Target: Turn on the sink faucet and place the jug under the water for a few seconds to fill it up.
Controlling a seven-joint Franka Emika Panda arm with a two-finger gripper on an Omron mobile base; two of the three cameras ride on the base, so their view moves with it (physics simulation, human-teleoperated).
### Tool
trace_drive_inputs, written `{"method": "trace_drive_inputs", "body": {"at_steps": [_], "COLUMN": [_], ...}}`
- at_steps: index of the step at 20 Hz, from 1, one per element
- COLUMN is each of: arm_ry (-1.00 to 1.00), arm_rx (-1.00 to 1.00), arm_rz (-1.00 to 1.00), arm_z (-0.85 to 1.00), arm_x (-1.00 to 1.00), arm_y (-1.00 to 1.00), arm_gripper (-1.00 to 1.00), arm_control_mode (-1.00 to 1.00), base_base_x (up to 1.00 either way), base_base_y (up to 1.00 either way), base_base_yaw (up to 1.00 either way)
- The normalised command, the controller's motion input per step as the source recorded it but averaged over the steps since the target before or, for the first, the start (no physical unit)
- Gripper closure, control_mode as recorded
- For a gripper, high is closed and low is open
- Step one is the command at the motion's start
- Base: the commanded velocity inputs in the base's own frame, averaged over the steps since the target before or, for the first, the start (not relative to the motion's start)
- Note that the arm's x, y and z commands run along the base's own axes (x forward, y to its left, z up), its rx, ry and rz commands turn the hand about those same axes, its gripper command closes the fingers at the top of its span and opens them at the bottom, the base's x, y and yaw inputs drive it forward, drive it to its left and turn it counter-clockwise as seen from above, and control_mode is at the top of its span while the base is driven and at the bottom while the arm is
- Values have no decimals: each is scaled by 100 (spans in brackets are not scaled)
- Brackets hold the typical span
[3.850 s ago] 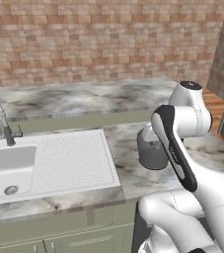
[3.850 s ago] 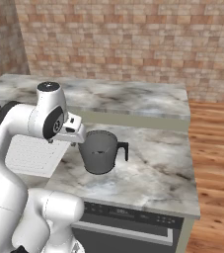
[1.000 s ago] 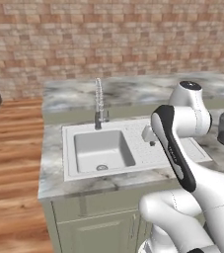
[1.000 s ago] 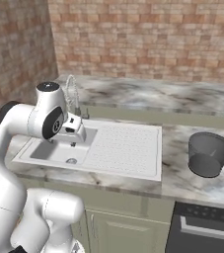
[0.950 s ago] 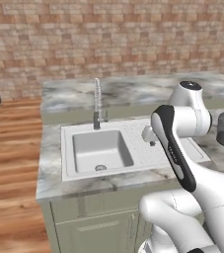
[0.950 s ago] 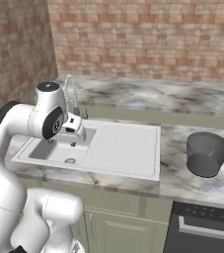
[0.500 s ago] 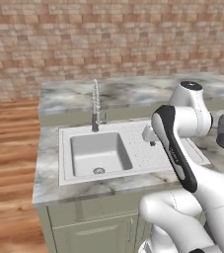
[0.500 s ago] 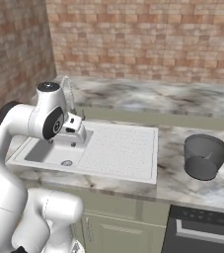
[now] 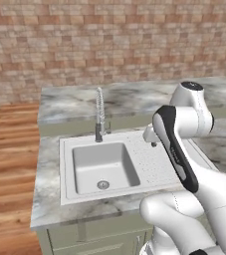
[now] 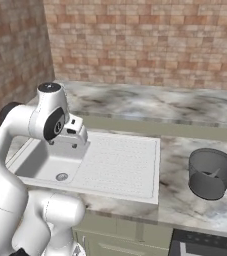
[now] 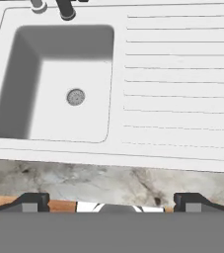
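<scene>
The sink lies in front of me, its basin dry, with a round drain and a ribbed draining board. The chrome spring-neck faucet stands behind the basin, and no water runs from it. Its dark base sits at the top of the hand view. My gripper hangs open and empty above the draining board, with its fingertips far apart. The dark grey jug stands upright on the counter to the right of the sink, well away from the gripper.
A marble counter surrounds the sink, with a raised marble ledge and a brick wall behind it. Wooden floor lies left of the counter's end. A dark appliance front sits under the counter below the jug.
The base has driven left along the counter, so the sink now sits in front and the jug has slid to the far right. The arm keeps its pose.
</scene>
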Motion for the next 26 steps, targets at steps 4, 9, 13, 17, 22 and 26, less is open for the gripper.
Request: {"method": "trace_drive_inputs", "body": {"at_steps": [4,9,13,17,22,26], "arm_ry": [0,0,-4,-12,-12,-3], "arm_rx": [0,0,0,0,0,0], "arm_rz": [0,0,0,1,5,8], "arm_z": [0,0,-6,0,0,0], "arm_x": [0,20,15,11,15,22], "arm_y": [0,1,0,20,3,0], "arm_gripper": [-100,-100,-100,-100,-100,-100], "arm_control_mode": [100,-100,-100,-100,-100,-100], "base_base_x": [53,8,0,0,0,0], "base_base_y": [5,1,0,0,0,0], "base_base_yaw": [0,0,0,0,0,0]}}
